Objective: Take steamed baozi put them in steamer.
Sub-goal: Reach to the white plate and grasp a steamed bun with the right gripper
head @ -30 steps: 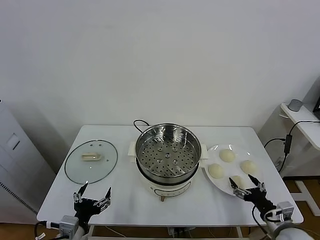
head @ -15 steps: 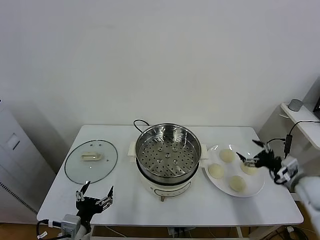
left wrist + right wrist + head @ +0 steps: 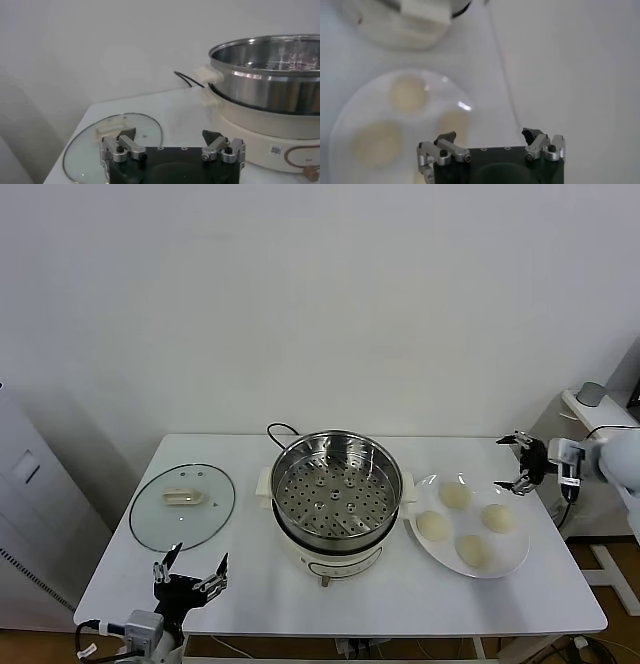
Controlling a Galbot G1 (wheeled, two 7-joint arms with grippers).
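Centre frame in the head view, the steamer (image 3: 336, 489) sits with its perforated basket bare. Four steamed baozi (image 3: 454, 495) lie on the white plate (image 3: 510, 559) just right of it. The right gripper (image 3: 522, 462), fingers spread and holding nothing, hovers at the plate's upper-right edge. The left gripper (image 3: 187, 578) (fingers likewise spread) waits at lower left, below the glass lid (image 3: 183, 506).

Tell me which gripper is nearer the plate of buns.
Right. The right gripper hovers open just past the plate rim; the left gripper waits open near the glass lid.
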